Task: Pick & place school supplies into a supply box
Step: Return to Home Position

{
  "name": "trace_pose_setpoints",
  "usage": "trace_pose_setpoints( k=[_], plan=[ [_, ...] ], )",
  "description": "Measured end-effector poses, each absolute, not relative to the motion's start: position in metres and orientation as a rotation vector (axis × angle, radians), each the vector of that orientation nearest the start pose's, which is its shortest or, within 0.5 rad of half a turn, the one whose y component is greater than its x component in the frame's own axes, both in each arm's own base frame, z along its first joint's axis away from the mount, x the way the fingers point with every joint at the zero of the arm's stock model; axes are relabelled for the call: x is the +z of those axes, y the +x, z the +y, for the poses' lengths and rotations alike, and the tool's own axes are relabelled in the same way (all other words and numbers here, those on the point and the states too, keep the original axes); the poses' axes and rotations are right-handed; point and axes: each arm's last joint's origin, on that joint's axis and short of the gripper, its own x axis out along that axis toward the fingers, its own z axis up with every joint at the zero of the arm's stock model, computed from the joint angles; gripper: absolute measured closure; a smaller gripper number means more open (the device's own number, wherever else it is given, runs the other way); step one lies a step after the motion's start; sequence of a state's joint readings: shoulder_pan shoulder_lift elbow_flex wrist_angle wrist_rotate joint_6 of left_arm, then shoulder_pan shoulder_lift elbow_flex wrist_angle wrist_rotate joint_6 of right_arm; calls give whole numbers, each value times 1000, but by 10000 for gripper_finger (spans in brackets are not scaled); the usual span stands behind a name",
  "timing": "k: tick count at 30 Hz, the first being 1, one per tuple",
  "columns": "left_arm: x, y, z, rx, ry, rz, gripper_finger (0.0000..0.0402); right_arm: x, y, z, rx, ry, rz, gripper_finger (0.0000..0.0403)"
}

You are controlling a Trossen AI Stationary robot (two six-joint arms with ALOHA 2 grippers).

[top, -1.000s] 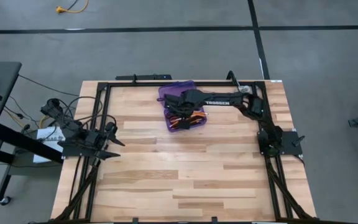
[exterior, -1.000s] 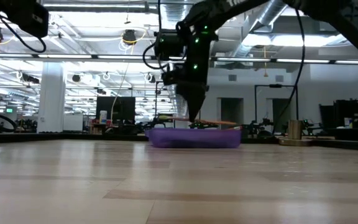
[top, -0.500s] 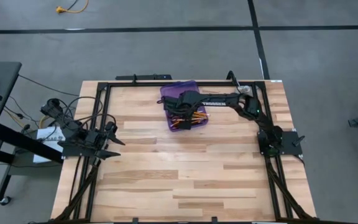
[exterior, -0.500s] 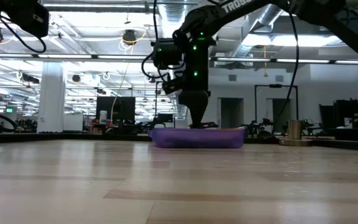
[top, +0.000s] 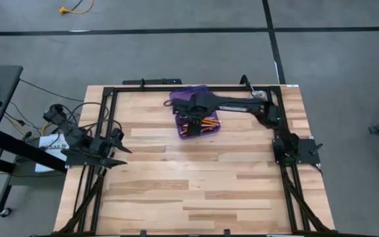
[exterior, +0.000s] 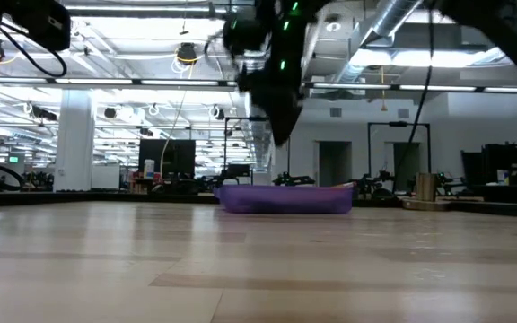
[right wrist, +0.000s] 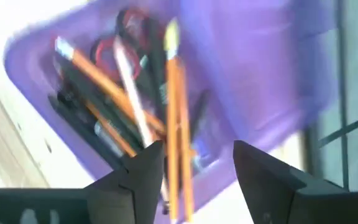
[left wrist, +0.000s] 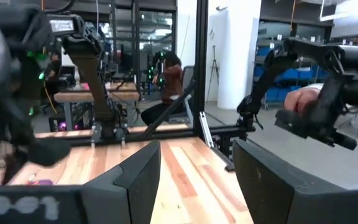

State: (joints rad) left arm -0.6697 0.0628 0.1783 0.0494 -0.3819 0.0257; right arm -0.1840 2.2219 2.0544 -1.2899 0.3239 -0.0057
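Supply box (exterior: 285, 199): count 1. Translucent purple plastic, rectangular with rounded corners, lid folded back. It lies flat at the far middle of the surface (top: 176, 191), which is pale wood planks inside a black rail frame.

Contents, right wrist view, blurred:
- orange pencils (right wrist: 169, 106): at least 3, thin, crossing one another; exact count cannot be read
- dark pens (right wrist: 82, 102): slim, several, count unclear
- red scissor handles (right wrist: 104, 51): 1 pair, rounded loops, toward one end of the tray

All of these lie inside the box; none lie loose on the surface.

Right end effector (right wrist: 199, 146): directly above the box, clear of its rim in the low view. Its two dark fingers stand apart with nothing between them.

Left end effector (left wrist: 197, 144): parked at the left edge of the surface, well apart from the box, fingers spread and empty.
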Motion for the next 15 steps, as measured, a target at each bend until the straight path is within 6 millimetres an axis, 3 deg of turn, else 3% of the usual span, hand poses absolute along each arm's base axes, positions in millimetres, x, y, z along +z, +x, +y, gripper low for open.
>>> trace_pose_setpoints(
  k=[5,9,15],
  plan=[
    [227,72,-44,-302,-37,-191,214,294,408,-81,-510,-96,1274,211],
    [220,70,-43,-311,-43,-202,214,333,372,-66,-542,-94,1062,214],
    [203,75,-48,-335,-64,-200,214,360,302,-41,-542,-70,740,218]
  ],
)
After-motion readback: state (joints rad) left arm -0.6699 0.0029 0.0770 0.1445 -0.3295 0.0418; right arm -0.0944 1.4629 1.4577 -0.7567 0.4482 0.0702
